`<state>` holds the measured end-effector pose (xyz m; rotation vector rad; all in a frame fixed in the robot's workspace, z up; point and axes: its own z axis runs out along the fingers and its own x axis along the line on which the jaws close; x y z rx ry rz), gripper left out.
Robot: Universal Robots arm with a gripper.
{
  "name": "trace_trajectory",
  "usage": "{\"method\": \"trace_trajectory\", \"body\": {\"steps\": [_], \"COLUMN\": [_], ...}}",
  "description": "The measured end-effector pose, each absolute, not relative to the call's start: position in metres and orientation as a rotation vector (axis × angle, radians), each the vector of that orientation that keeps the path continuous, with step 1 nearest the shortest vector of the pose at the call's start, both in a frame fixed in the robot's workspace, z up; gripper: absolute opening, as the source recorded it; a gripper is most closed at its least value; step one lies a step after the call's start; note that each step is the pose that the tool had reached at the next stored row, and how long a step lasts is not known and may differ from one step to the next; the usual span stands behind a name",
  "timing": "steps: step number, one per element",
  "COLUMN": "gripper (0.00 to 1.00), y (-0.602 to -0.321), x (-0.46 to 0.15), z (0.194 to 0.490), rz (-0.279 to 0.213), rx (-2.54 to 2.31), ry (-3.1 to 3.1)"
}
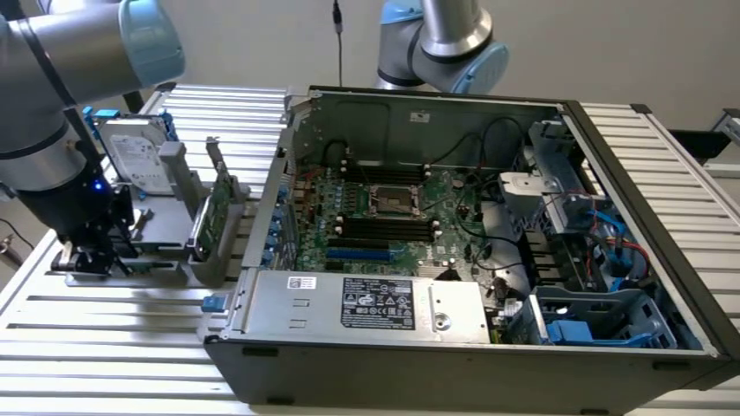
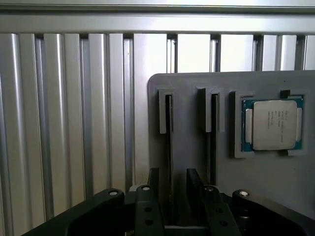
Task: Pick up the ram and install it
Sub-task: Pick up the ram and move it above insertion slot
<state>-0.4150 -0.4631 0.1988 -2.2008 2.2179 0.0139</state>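
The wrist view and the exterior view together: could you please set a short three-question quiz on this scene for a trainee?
1. True or false: the gripper is shut on the ram.
2. What lies in the recess of the grey holder beside the two slots? A) a processor B) a fan C) a screwdriver
3. Fill in: the holder stands to the exterior view's ____ of the open computer case.
Key: 1 false, it stands open astride the ram; 2 A; 3 left.
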Motion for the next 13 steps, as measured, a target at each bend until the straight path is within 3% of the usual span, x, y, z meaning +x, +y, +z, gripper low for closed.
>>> {"method": "trace_trajectory", "body": {"steps": [13], "gripper": [0.36], "y": [-0.4636], "x": [-0.4177], "z": [0.1973], "rz": [0.033], "rx": [-2.197], "ry": [2.209]}}
